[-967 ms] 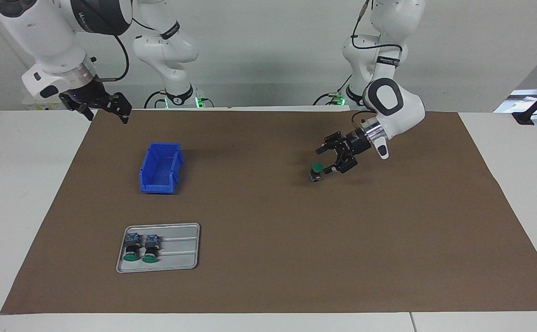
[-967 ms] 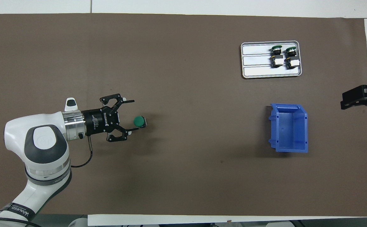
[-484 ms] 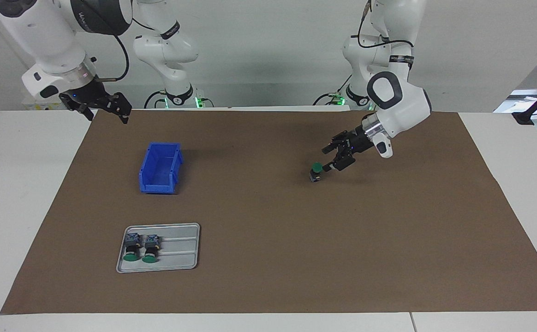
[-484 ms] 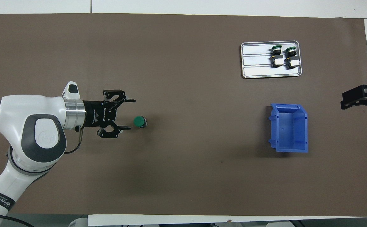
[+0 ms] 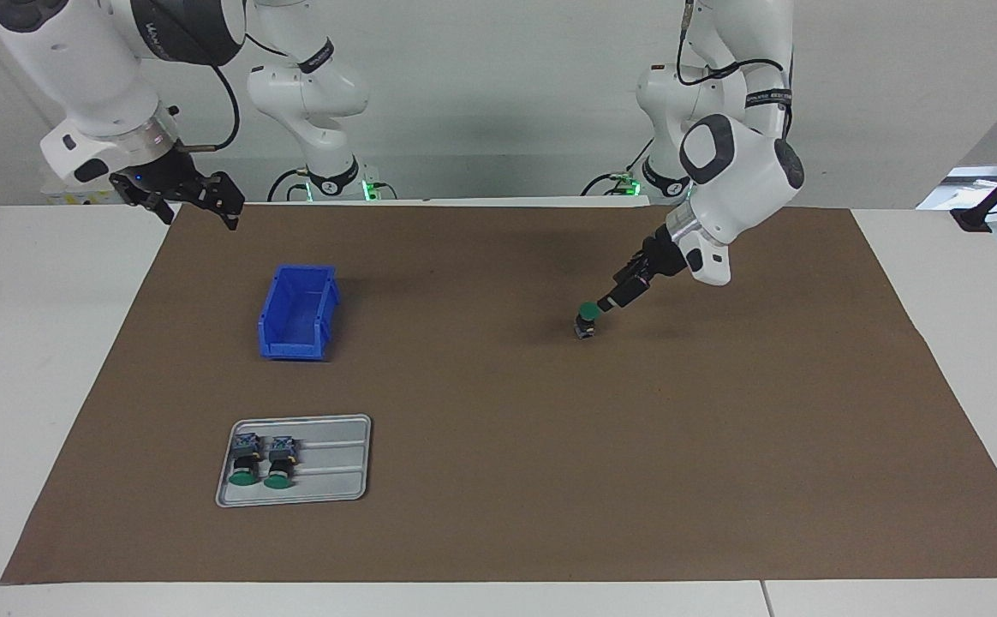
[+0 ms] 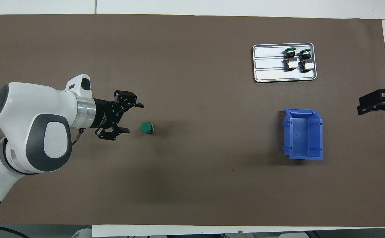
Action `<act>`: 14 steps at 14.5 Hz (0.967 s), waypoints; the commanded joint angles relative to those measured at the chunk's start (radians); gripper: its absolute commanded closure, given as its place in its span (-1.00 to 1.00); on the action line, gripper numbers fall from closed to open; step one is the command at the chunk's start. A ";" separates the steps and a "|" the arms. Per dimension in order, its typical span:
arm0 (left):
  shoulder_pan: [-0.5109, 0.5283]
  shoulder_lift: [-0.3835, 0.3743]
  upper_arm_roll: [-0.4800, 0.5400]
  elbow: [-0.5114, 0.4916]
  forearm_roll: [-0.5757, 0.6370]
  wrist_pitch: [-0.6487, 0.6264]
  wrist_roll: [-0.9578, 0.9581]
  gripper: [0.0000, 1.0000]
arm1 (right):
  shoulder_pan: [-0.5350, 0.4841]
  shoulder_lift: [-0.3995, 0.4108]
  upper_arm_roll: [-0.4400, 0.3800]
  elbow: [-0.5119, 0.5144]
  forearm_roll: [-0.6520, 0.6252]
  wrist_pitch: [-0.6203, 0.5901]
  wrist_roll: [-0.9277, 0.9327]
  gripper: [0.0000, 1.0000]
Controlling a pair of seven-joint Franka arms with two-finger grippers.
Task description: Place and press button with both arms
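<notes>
Brown matting covers the table, where the button stands upright toward the left arm's end, apparently placed, just beside the empty, wide-jawed left gripper; pressing looks next, so one gripper must descend squarely onto its cap, while the right gripper waits wide-jawed.

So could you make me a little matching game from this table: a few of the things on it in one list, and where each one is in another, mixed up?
Things:
1. lone button
2. two other buttons
3. blue bin
4. left gripper

Places or states:
A. lying side by side in the grey tray
B. open, beside the lone button
C. standing upright on the brown mat, green cap up
D. empty, on the mat toward the right arm's end

Pairs: 1-C, 2-A, 3-D, 4-B
</notes>
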 commanded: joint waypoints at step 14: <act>-0.155 0.145 0.006 0.220 0.514 -0.147 0.117 0.51 | -0.003 -0.017 0.001 -0.017 -0.009 0.005 -0.022 -0.97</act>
